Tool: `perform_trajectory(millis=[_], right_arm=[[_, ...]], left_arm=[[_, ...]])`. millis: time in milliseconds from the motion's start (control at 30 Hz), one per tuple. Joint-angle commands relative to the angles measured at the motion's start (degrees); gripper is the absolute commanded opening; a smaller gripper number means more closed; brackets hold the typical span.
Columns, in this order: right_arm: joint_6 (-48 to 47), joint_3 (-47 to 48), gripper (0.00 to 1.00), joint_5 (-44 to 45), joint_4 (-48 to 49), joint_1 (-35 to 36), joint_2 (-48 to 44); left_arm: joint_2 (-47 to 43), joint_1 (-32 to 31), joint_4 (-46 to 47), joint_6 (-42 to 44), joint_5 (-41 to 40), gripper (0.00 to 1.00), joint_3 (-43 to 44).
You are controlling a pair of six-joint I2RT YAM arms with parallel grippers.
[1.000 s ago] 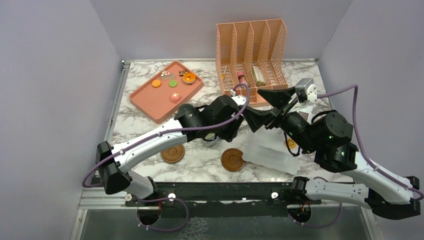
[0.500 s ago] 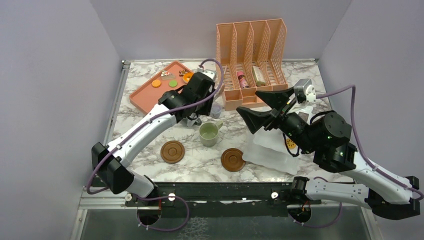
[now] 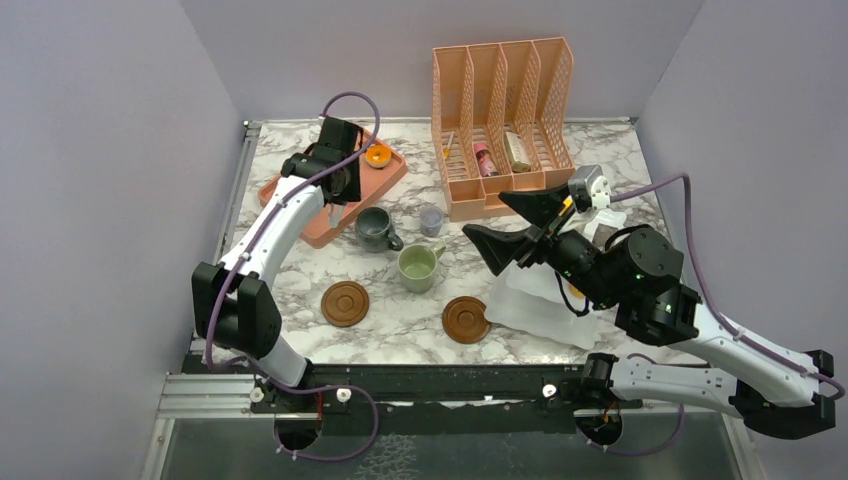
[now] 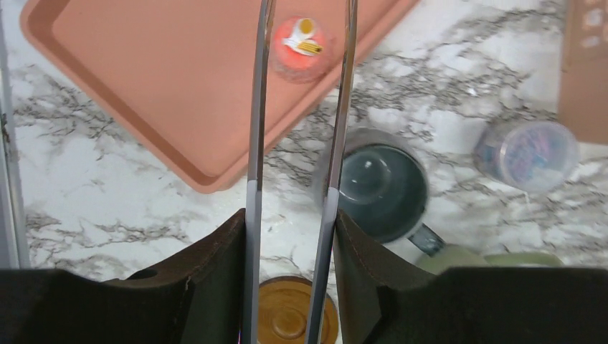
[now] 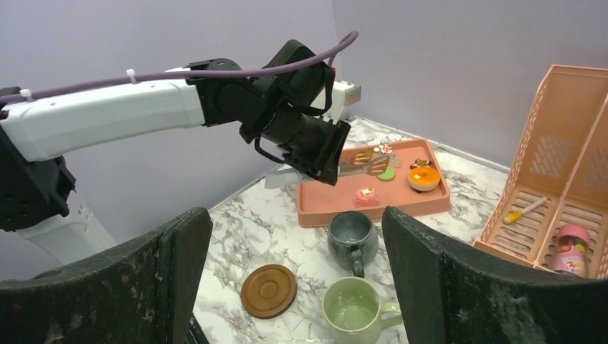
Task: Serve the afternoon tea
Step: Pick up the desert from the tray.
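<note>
- Top external: left pincer (image 3: 334,208), half open and holding tongs, above tray (image 3: 316,230), upper left; right pincer (image 3: 483,215) gaping, empty, centre right; grey-blue mug (image 3: 374,227) and pale green mug (image 3: 416,267) at centre.
- Left wrist: pink cake (image 4: 301,46), top centre, seen through the left pincer's gap.
- Right wrist: pink bottle (image 5: 570,254), lower right, label unreadable.

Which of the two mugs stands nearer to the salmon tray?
The grey-blue mug: it stands right beside the edge of the tray, while the pale green mug stands clearly farther from it.
</note>
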Motion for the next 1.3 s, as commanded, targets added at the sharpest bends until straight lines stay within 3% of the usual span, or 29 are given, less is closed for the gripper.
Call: perform_trajectory(millis=[0, 200, 400, 700, 1267], right_arm=[[0.78, -1.79, 0.95, -1.26, 2.76, -0.06, 0.17], [2.48, -2.85, 0.95, -2.68, 0.93, -0.06, 1.37], [2.56, -3.28, 0.95, -2.45, 1.99, -0.06, 1.55], [1.55, -1.11, 0.95, -3.56, 0.49, -0.06, 3.06], [0.98, -1.98, 0.95, -2.99, 2.49, -0.06, 2.37]], left_arm=[[1.91, 4.87, 0.83, 1.25, -2.23, 0.44, 1.6], [4.74, 13.34, 5.63, 2.71, -2.01, 0.45, 0.4], [8.3, 17.61, 9.68, 3.76, 0.86, 0.45, 2.04], [13.42, 18.06, 10.66, 4.26, 3.78, 0.45, 4.45], [15.23, 18.01, 12.18, 3.9, 6.25, 0.48, 4.47]])
